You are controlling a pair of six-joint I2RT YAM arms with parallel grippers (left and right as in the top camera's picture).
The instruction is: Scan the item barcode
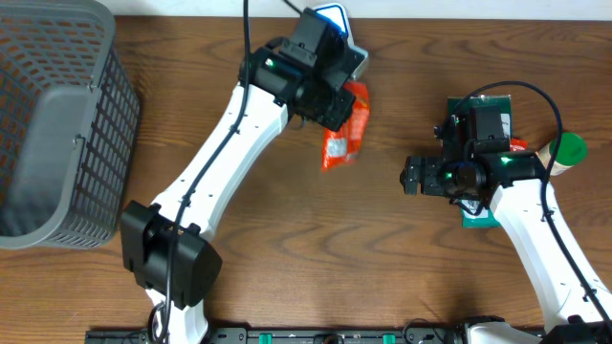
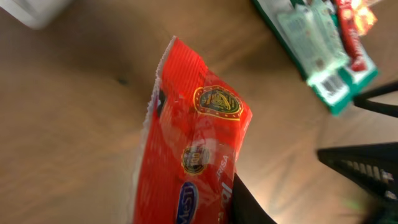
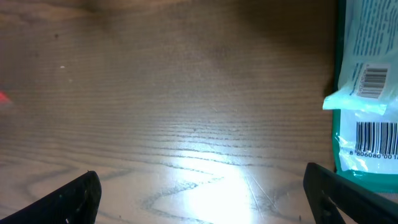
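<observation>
Evidently the pick is done: the left tool (image 1: 338, 111) is clamped on a red snack packet (image 1: 346, 134), gripping it by one end so that it hangs clear of the counter (image 1: 402, 277) toward the far middle. From the left wrist the packet (image 2: 193, 149) shows its printed face with gold emblems; I can find no barcode on the side that shows, so it may be on the back or under the grip.

Across from it, the right tool (image 1: 413, 177) hovers low with its jaws spread wide and nothing between them (image 3: 205, 199). A teal packet (image 3: 370, 93) lies just to one side of it, its own barcode (image 3: 377, 140) facing up.

A blue-and-white object (image 1: 335, 19) sits at the far edge, partly behind the left arm; whether that is the scanner I cannot tell. The grey basket (image 1: 57, 124) stands well apart at the left.

So, by my reckoning, the item is lifted; setting it down remains.
</observation>
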